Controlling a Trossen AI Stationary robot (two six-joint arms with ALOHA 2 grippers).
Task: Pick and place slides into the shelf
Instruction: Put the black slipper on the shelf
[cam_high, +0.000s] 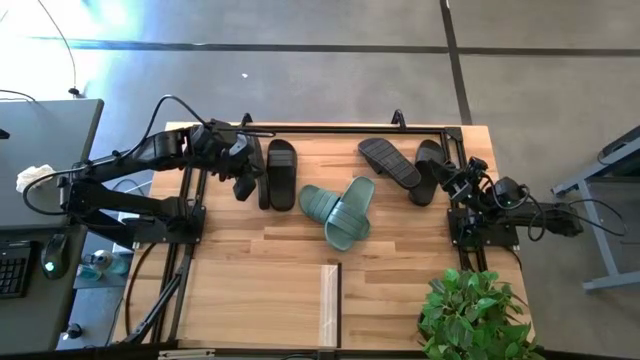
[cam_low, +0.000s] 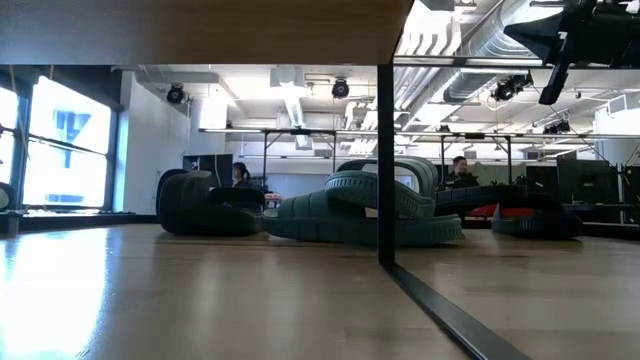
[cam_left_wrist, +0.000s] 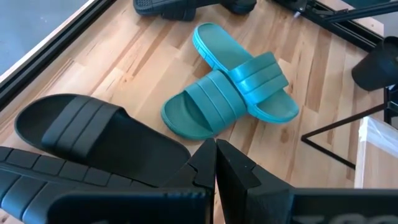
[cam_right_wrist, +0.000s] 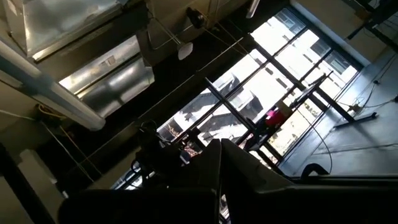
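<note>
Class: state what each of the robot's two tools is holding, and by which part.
Nothing is held. The left tool is shut and empty above the black slides; the right tool is shut, pointing upward.

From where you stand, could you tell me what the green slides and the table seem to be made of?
The green slides look like moulded rubber or foam with a matte finish: their straps are ribbed, their edges are soft and nothing glints on them. Which of the two it is I cannot tell. The table looks like light wood in joined strips with a smooth, slightly shiny finish; grain lines and a faint reflection show.

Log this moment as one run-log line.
left gripper: jaws shut, empty, beside black slides | right gripper: shut, empty | green slides: overlapping mid-table
</note>
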